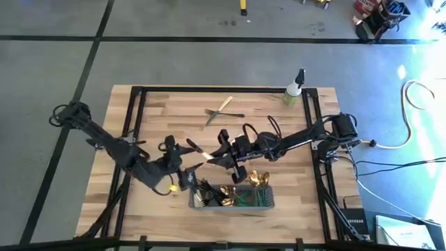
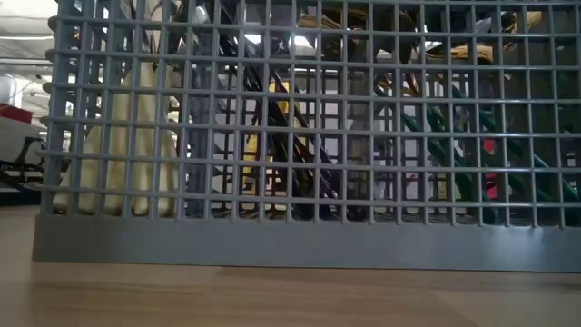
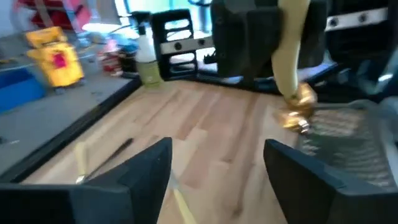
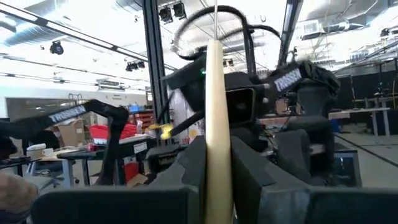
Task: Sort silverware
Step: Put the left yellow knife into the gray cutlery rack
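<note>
**High view: both tools meet above the caddy**

High view has my right tool [image 1: 224,155] out over the middle of the desk [image 1: 174,111], just behind the grey mesh caddy [image 1: 233,206]. Its fingers are pinched on a cream-handled piece [image 4: 217,124]; the right wrist view shows that pale handle standing straight up between them. My left tool [image 1: 182,167] sits close by, near the caddy's left end, fingers [image 3: 146,168] spread wide with nothing between them. From the left wrist, the held piece's cream handle [image 3: 297,109] hangs above the caddy. More silverware stands inside the caddy [image 1: 259,178], cream handles at one end, green at the other in the low view. Two pieces [image 1: 223,110] lie crossed farther back, near the spray bottle [image 1: 294,89].
</note>
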Controlling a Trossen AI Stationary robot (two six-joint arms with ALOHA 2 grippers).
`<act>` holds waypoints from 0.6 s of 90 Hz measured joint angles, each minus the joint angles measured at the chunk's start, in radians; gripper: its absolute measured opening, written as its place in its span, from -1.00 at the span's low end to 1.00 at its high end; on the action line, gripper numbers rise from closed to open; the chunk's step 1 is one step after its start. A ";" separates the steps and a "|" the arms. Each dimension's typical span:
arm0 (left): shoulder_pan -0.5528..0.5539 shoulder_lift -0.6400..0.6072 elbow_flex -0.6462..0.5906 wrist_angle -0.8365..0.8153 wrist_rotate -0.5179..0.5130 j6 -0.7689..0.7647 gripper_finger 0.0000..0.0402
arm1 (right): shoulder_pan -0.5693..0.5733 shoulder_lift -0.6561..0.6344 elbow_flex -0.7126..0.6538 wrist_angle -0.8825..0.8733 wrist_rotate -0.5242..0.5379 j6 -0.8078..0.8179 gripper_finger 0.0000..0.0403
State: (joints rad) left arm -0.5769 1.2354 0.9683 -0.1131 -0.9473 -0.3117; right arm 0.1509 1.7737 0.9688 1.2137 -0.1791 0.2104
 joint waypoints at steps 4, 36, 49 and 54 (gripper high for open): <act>0.012 -0.036 -0.043 0.069 0.038 0.036 0.17 | 0.000 -0.002 0.000 0.001 -0.001 0.006 -0.87; 0.102 -0.181 -0.486 0.949 0.393 0.422 0.17 | 0.000 -0.004 0.000 -0.005 0.003 0.015 -0.87; 0.118 -0.181 -0.510 0.997 0.247 0.271 0.17 | 0.008 -0.004 0.000 -0.011 0.019 0.013 -0.87; 0.121 -0.181 -0.505 0.995 0.246 0.227 0.17 | 0.006 -0.004 0.000 -0.027 0.030 0.004 -0.87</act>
State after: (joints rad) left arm -0.4557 1.0546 0.4632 0.8817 -0.7013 -0.0843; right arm 0.1566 1.7695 0.9688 1.1866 -0.1488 0.2144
